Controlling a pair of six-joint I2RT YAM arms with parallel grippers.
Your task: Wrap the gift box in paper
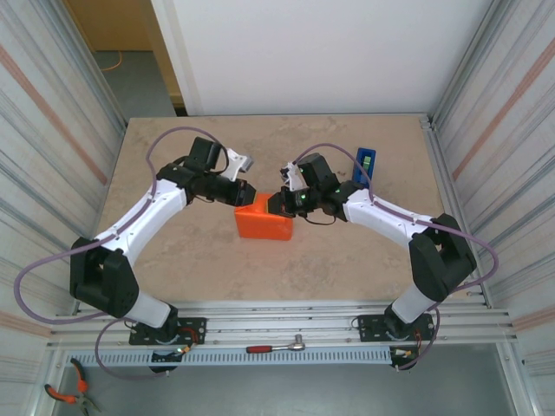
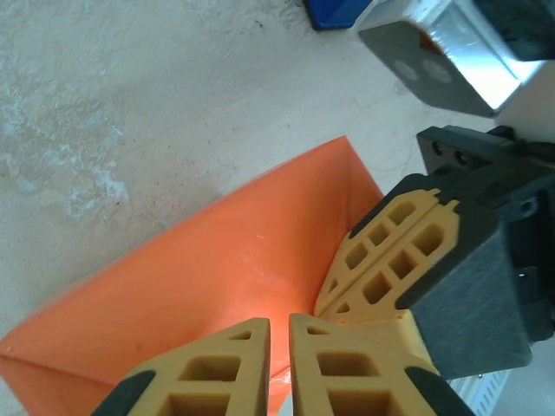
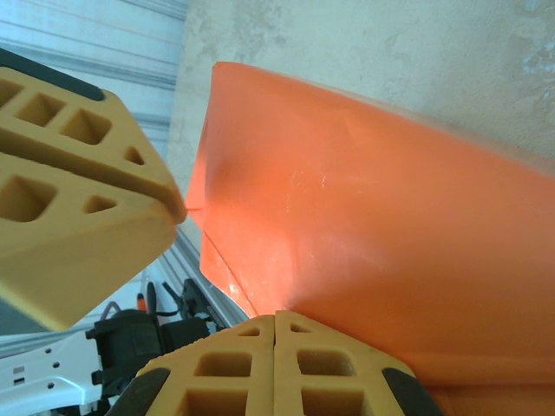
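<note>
Top external view places the paper [image 1: 260, 227] at about the middle of the desk [image 1: 208, 270], folded into a low, box-shaped orange parcel. Your left hand [image 1: 246, 194] meets the parcel near its far edge and your right hand [image 1: 279, 204] just beside it, so the two hands sit close together. A blue tape dispenser [image 1: 365, 163] stands well apart from them, toward the desk's far right corner. Beyond the near edge, a red-handled ratchet wrench [image 1: 276, 347] lies on the rail, and orange-handled pliers [image 1: 66, 394] lie lower down on the left.

From above you cannot judge the fingers, but the wrist views show them. In the left wrist view, that hand's own fingers [image 2: 217, 373] are drawn together with a mere sliver between them, over a slanted face of paper. The right hand's fingers [image 2: 390, 260] are just beside them, against the paper. In the right wrist view, its own fingers [image 3: 225, 373] are pressed flat together at the paper's edge. The same view shows the left hand's fingers [image 3: 78, 191], also together, with their tip touching a folded point of the sheet. In neither view can you tell whether any paper is nipped between the fingers.
</note>
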